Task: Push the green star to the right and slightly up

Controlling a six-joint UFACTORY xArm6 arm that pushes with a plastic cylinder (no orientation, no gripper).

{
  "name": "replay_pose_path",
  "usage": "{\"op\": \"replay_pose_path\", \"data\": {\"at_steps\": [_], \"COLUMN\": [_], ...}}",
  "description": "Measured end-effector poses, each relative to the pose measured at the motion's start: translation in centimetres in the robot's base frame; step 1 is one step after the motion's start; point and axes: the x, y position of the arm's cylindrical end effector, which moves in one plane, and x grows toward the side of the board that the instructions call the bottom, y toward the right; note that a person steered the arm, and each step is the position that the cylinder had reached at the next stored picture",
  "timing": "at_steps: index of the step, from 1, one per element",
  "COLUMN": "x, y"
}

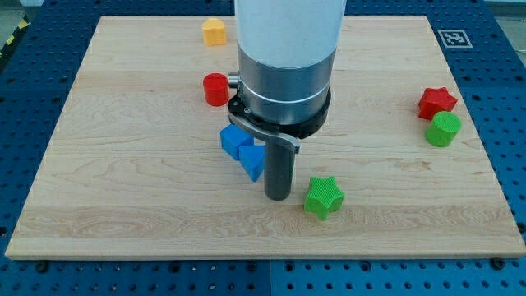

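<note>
The green star (pixel 324 197) lies on the wooden board (pixel 123 189), right of the middle and toward the view's bottom. My tip (pixel 278 197) rests on the board just left of the star, a small gap apart. A blue triangle block (pixel 253 161) sits close to the rod's left side, with a blue cube (pixel 235 141) touching it at its upper left.
A red cylinder (pixel 216 89) stands left of the arm body (pixel 283 66). A yellow block (pixel 214 31) is near the top edge. A red star (pixel 436 103) and a green cylinder (pixel 444 130) sit together near the right edge.
</note>
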Motion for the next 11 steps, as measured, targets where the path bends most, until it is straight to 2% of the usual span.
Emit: {"op": "replay_pose_path", "data": {"at_steps": [4,6,7,9,10,11], "x": [0.7,3.3,1.3,0.8,-1.7,-5.1], "y": [-0.5,2.0,5.3,11.9,12.5,10.6]}}
